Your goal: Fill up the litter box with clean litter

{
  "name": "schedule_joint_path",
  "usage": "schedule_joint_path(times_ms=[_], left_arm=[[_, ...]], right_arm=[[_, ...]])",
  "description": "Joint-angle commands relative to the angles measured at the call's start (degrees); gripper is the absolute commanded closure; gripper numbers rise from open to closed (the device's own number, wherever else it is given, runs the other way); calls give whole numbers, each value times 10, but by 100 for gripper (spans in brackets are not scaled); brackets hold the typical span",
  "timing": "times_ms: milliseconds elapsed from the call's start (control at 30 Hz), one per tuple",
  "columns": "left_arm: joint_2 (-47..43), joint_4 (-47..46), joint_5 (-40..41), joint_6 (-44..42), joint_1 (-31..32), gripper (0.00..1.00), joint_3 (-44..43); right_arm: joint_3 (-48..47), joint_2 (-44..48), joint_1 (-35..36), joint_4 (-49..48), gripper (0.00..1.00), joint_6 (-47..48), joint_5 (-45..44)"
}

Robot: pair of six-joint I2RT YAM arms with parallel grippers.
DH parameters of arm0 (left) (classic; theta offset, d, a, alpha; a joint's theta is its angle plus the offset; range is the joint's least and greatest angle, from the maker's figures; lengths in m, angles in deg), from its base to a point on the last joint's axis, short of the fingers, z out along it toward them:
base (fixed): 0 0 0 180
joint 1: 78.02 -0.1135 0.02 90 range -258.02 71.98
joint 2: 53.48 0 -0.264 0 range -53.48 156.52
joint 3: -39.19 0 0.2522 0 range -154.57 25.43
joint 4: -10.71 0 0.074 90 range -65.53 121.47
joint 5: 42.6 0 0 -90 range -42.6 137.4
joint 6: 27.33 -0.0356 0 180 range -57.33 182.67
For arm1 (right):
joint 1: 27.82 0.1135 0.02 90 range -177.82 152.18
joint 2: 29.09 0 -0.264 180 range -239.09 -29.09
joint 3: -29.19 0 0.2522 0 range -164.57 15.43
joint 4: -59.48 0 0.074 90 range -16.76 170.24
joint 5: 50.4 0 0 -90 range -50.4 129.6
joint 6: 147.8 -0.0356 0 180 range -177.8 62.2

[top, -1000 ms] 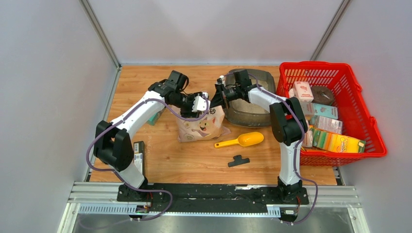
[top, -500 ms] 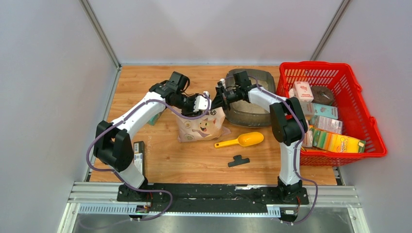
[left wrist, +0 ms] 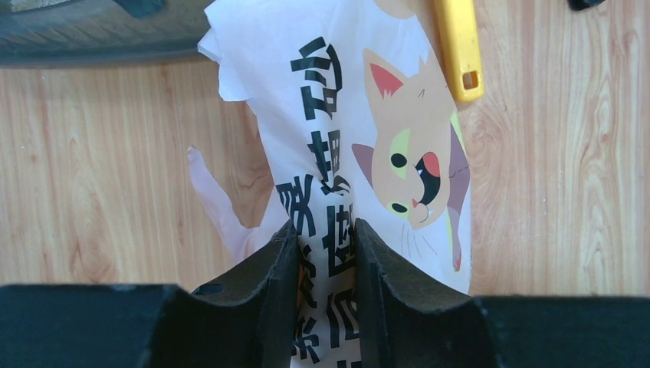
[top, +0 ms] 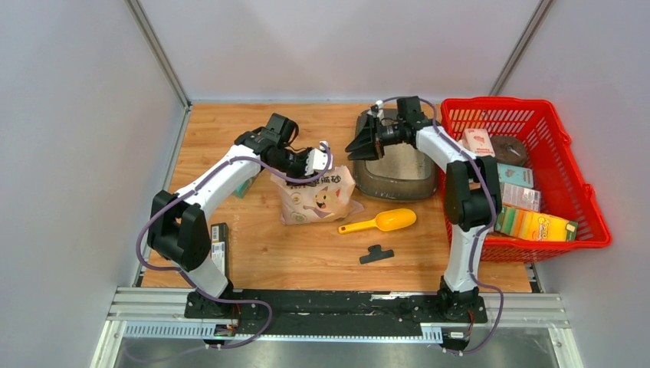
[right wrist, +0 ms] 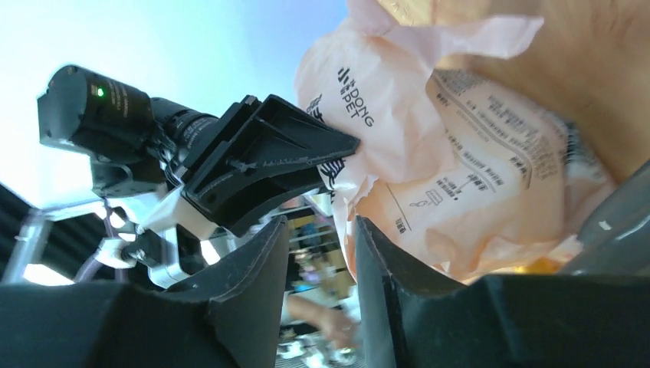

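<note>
Litter box (top: 392, 188) at far edge, touching red basket (top: 498, 101); contents unclear. Left gripper (left wrist: 322, 226) pinching bag (top: 318, 198) top, midway between side edges. Right gripper (top: 359, 146) narrow, apparently empty, over Litter box rim. Judged early: pouring clean litter remains.

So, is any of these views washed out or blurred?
Top external: evenly lit and sharp, with only soft shadows. Left wrist: the print on the bag is crisp, and the dark foreground is slightly soft. Right wrist: the background is blown out to pale blue-white, but the bag's logo stays legible.
</note>
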Motion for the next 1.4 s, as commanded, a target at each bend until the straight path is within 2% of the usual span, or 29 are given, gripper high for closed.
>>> schedule_joint_path(times_ms=[0,33,67,100,133,167,233,267,300,367,433,533,767,933,1067,1367], left_arm=[[4,-2,-40,67,-1,63,-13],[4,-11,-43,76,-1,63,-14],[5,-13,-43,88,-1,63,-15],[6,-12,-46,93,-1,64,-14],[7,-14,-46,95,-1,64,-13],[8,-14,-46,99,-1,64,-14],[9,-14,-49,103,-1,64,-12],[11,-14,-50,109,-1,64,-12],[14,-14,-54,112,-2,64,-12],[19,-14,-59,121,-2,64,-14],[22,-16,-63,130,-2,64,-16],[28,-15,-69,142,-3,64,-24],[38,-16,-97,178,-10,65,-28],[40,-14,-102,180,-12,65,-29],[44,-15,-115,193,-17,66,-33],[53,-29,-140,222,-34,67,-42]], right_arm=[[-62,60,-9,78,57,214,-37],[-84,76,-9,134,55,283,-46],[-87,88,-8,154,54,406,-67],[-79,107,-8,157,53,464,-75],[-44,147,-3,147,53,520,-77],[-24,174,0,144,52,642,-86],[34,253,20,106,50,743,-114],[100,277,26,88,49,793,-125],[129,298,40,69,48,871,-128],[209,357,55,-3,45,930,-154],[245,381,82,-55,43,994,-164],[257,379,115,-35,43,1081,-177],[278,335,168,-115,41,1120,-246],[276,304,181,-166,40,1091,-270],[270,289,184,-170,40,1086,-288],[257,259,181,-105,44,1079,-301]])
